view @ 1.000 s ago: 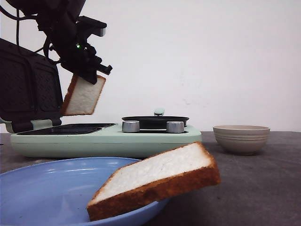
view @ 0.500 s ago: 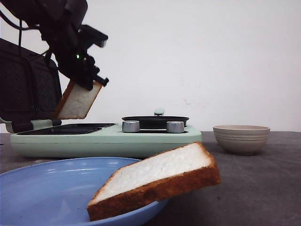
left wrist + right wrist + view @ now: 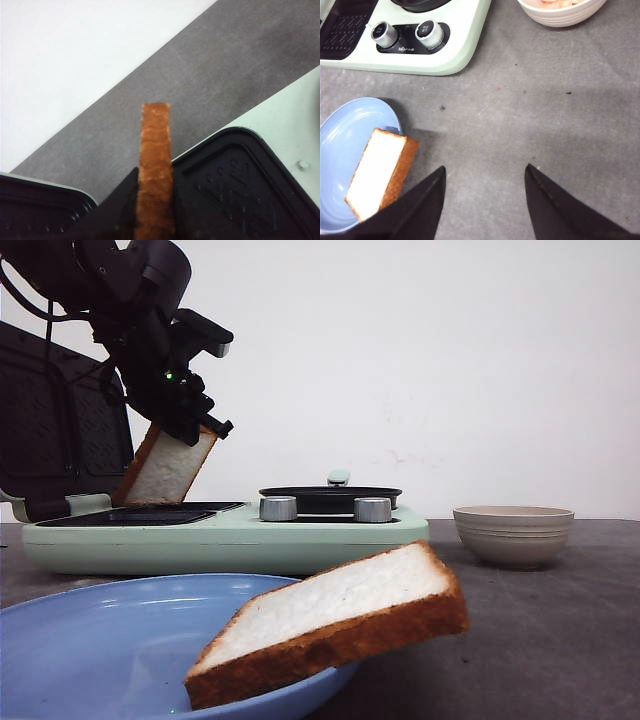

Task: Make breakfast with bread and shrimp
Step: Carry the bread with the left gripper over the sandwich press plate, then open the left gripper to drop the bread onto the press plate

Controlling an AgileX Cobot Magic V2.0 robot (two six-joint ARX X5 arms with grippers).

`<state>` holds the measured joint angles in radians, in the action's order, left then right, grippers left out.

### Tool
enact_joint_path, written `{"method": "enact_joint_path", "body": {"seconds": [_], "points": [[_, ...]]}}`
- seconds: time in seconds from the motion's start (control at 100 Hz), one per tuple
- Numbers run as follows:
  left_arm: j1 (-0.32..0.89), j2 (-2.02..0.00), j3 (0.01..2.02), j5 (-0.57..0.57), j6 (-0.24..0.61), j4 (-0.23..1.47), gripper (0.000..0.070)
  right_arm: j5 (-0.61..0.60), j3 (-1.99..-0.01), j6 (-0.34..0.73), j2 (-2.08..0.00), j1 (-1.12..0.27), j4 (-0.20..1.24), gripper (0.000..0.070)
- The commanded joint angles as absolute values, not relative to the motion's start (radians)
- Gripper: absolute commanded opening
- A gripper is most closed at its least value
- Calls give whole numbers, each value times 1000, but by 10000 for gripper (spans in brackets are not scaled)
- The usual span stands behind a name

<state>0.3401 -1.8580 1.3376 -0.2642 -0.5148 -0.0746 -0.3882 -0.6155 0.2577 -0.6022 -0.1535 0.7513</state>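
My left gripper [image 3: 197, 426] is shut on the top edge of a bread slice [image 3: 163, 470]. The slice hangs tilted, with its lower edge at the black grill plate [image 3: 150, 512] of the mint-green breakfast maker [image 3: 220, 540]. The left wrist view shows its brown crust [image 3: 156, 145] clamped between the fingers of the left gripper [image 3: 155, 175]. The second slice [image 3: 340, 615] leans on the rim of a blue plate [image 3: 80, 640]; it also shows in the right wrist view [image 3: 377, 172]. My right gripper [image 3: 485, 172] is open and empty above the grey table. Shrimp [image 3: 557, 2] barely show in the bowl [image 3: 560, 15].
The maker's black lid [image 3: 60, 430] stands open behind the held slice. A small black pan [image 3: 330, 497] and two silver knobs [image 3: 325, 509] are on the maker's right half. The beige bowl [image 3: 513, 533] stands to the right of it on the grey table [image 3: 560, 640].
My left gripper has moved down and a little left with the bread slice. The slice's lower edge has come from just above the grill plate down to it.
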Motion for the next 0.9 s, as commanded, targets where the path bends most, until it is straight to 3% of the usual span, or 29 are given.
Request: {"method": "enact_joint_path", "body": {"seconds": [0.0, 0.19, 0.25, 0.39, 0.56, 0.89], "points": [[340, -1879, 1353, -268, -532, -95, 4, -384, -621, 242, -606, -156, 745, 307], [340, -1879, 1353, -252, -531, -97, 11, -385, -621, 242, -606, -156, 745, 307], [340, -1879, 1353, -238, -531, -97, 62, -385, -621, 242, -606, -156, 745, 307], [340, -1879, 1353, -189, -530, -94, 283, -385, -621, 242, -606, -156, 745, 307], [340, -1879, 1353, -116, -517, -86, 398, -385, -621, 242, -606, -156, 745, 307], [334, -1879, 1353, -76, -431, -87, 407, -385, -621, 237, -606, -158, 745, 307]]}}
